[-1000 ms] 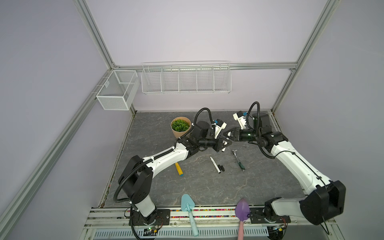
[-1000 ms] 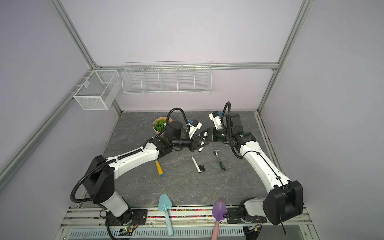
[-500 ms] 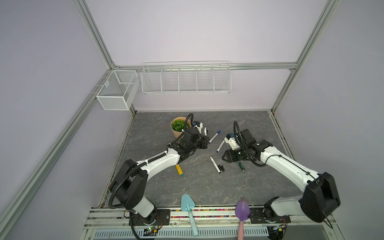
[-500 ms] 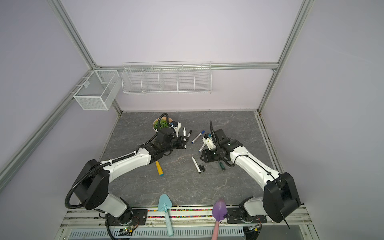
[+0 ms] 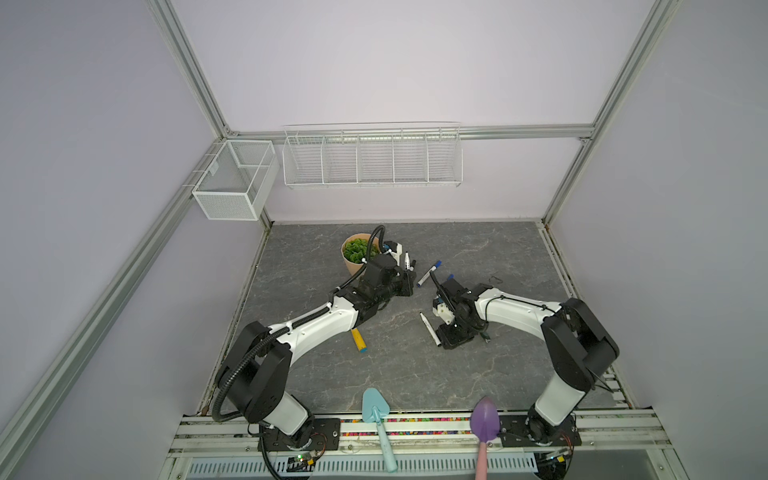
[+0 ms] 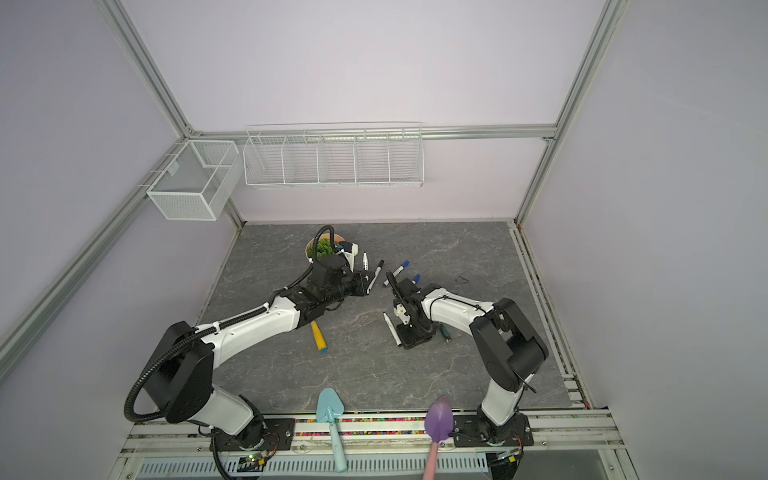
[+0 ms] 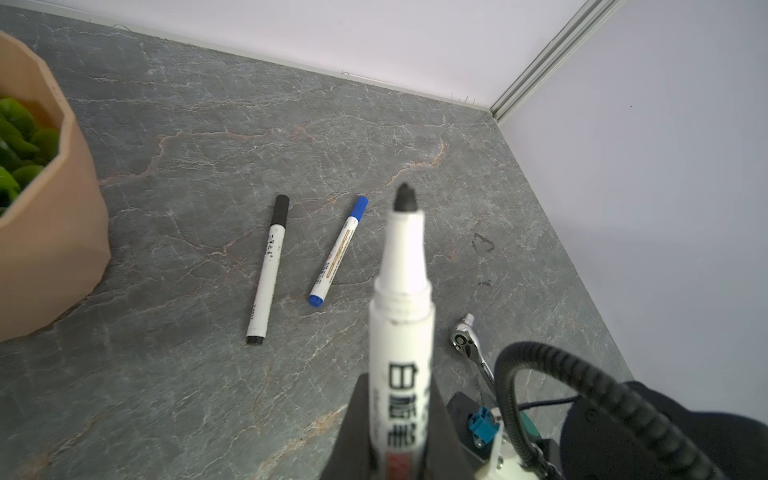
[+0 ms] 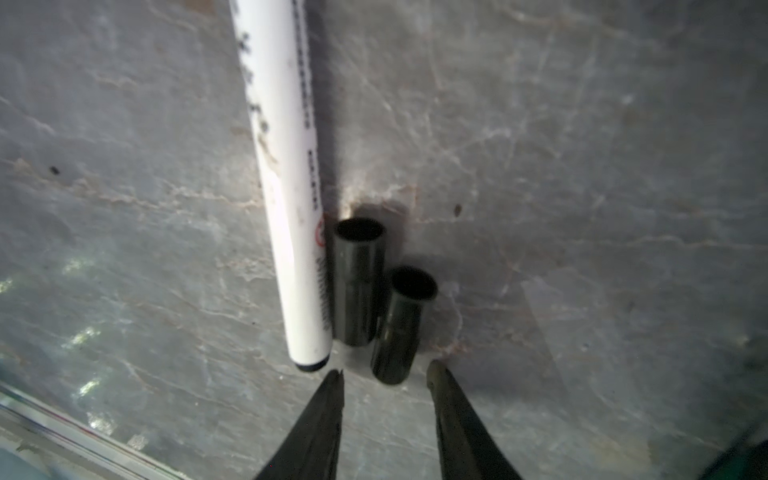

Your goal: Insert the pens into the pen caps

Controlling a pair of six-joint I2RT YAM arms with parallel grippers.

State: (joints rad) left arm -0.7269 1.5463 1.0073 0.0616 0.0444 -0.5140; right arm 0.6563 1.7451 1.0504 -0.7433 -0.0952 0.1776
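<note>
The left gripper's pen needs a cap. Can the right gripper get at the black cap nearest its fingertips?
Probably yes: the right gripper is open, poised at the nearer cap, nothing covering it. The second cap and lying pen crowd one side and may get nudged.

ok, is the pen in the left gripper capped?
No, the pen held in the left gripper shows a bare black tip, no cap on it.
</note>
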